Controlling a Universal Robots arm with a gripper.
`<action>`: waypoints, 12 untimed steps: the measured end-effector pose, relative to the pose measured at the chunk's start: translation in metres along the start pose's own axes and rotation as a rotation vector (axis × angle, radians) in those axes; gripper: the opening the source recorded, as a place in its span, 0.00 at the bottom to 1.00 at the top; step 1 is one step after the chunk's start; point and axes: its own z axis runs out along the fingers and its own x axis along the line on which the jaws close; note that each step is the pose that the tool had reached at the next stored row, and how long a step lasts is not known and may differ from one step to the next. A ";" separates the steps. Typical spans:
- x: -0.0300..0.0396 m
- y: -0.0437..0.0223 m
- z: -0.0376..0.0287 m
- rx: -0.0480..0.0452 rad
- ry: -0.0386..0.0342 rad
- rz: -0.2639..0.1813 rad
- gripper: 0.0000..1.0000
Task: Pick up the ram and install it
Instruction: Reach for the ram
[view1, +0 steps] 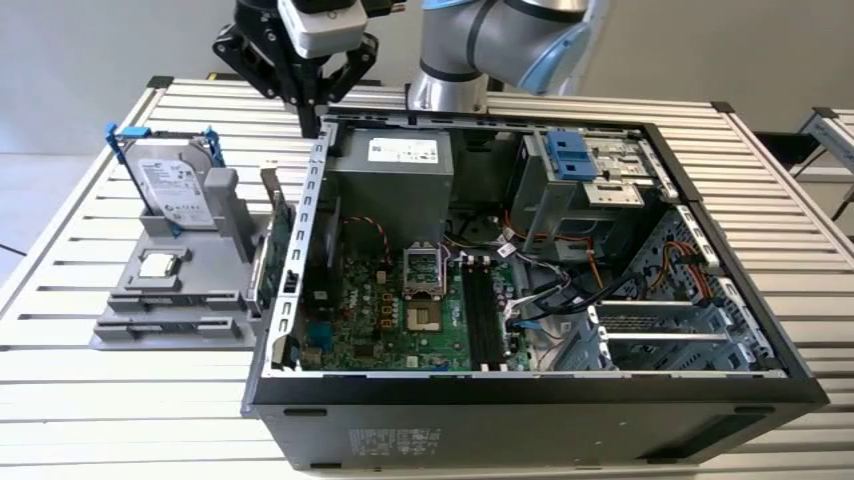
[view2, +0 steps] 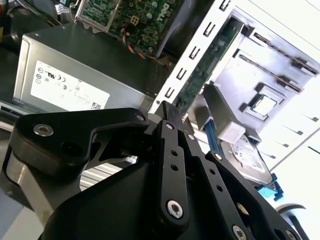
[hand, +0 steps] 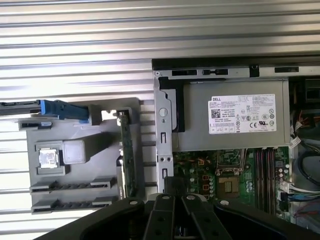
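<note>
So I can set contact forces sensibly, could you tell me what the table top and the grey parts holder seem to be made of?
The table top: likely aluminium, pale silver ribbed slats with a soft sheen. The parts holder: probably matte grey plastic, given its even, dull surface; painted metal is possible.

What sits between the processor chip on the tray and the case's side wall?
The green expansion card, standing on edge in the grey tray, as the first wrist view shows.
</note>
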 end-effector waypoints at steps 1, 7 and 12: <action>0.0016 -0.0001 0.0000 0.0000 0.0000 0.000 0.00; 0.0109 -0.0007 -0.0001 0.0000 0.0001 -0.001 0.00; 0.0181 -0.0011 -0.0001 -0.0001 0.0001 -0.002 0.00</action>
